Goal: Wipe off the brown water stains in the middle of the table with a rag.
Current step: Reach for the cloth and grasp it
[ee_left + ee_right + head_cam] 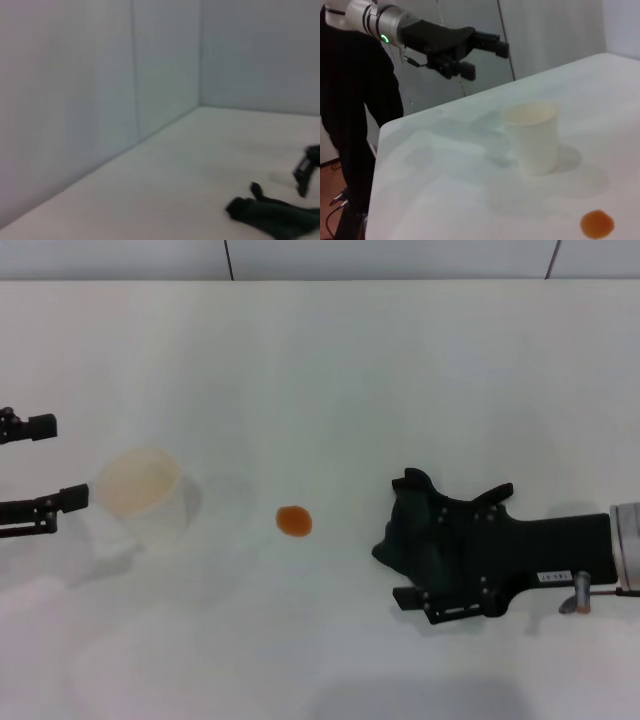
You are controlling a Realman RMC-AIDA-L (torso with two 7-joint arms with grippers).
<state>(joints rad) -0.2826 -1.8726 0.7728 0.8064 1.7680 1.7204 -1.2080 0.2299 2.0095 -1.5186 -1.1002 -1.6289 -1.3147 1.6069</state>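
The brown water stain (294, 521) is a small orange-brown blot in the middle of the white table (330, 370); it also shows in the right wrist view (596, 223). To its right lies the dark rag (388, 545), also seen in the left wrist view (272, 217). My right gripper (407, 537) is over the rag, open, with a finger on each side of it. My left gripper (45, 465) hangs open at the left edge, empty, also visible in the right wrist view (487, 61).
A white paper cup (145, 495) stands upright left of the stain, between it and the left gripper, also in the right wrist view (532, 137). A grey wall runs along the table's far edge (320, 280).
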